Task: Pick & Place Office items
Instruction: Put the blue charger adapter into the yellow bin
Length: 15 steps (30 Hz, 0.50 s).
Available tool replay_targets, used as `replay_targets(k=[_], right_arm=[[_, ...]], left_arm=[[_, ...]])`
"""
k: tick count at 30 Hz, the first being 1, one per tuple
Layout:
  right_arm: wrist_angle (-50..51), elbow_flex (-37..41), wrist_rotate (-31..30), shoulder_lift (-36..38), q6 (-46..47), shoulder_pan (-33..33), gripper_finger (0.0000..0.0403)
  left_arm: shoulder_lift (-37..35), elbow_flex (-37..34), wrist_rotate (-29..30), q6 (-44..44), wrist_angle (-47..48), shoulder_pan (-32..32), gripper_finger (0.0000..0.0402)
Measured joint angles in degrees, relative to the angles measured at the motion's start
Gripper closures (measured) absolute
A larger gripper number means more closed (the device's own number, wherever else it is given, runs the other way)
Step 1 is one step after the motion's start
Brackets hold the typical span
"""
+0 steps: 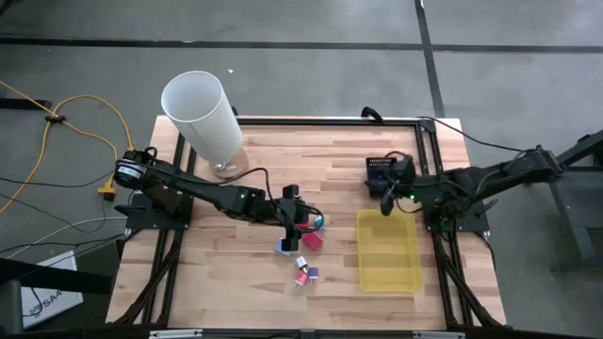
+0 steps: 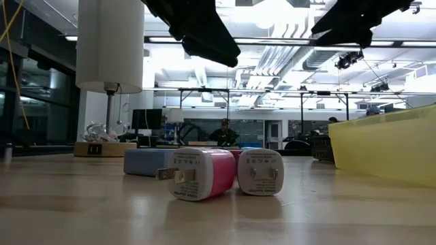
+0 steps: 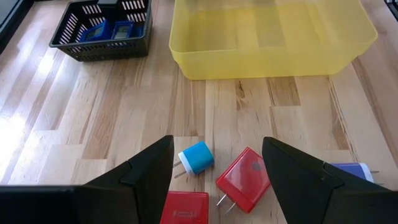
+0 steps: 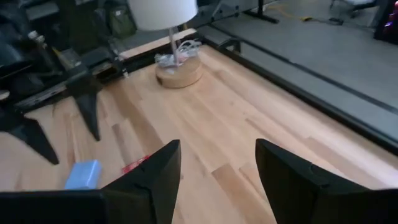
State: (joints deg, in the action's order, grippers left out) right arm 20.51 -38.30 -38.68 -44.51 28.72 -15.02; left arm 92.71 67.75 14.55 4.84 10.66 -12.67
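Observation:
The office items are small plug-shaped blocks lying loose on the wooden table [image 1: 254, 179]. A cyan block [image 3: 196, 157] and two red ones [image 3: 244, 179] [image 3: 185, 208] lie below my left gripper [image 3: 217, 142], with a blue one [image 3: 351, 171] to one side. Pink [image 2: 197, 173] and white [image 2: 261, 172] blocks lie nearer the table's near edge. My left gripper [image 1: 290, 218] hovers open above the cluster, with nothing between its fingers. My right gripper [image 1: 386, 202] hangs open over the black basket beyond the yellow tray [image 1: 388, 250].
A black basket [image 1: 382, 169] holding blue pieces stands beyond the tray [image 3: 273, 37]. A tall white lamp [image 1: 203, 118] on a round wooden base [image 4: 178, 71] stands at the far left. Bare wood lies between the lamp and the basket.

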Motion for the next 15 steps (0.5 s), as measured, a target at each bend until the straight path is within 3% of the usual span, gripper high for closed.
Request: replay_targets(k=[7, 15], right_arm=[[2.36, 1.41, -5.28, 9.53, -1.46, 0.01, 0.0209], [-6.7, 14.8, -6.87, 22.68, -4.18, 0.37, 0.0209]], left_arm=[[0.01, 0.0, 0.0, 0.11, 0.0, 0.0, 0.0163], [0.0, 0.0, 0.0, 0.11, -0.01, 0.0, 0.0163]])
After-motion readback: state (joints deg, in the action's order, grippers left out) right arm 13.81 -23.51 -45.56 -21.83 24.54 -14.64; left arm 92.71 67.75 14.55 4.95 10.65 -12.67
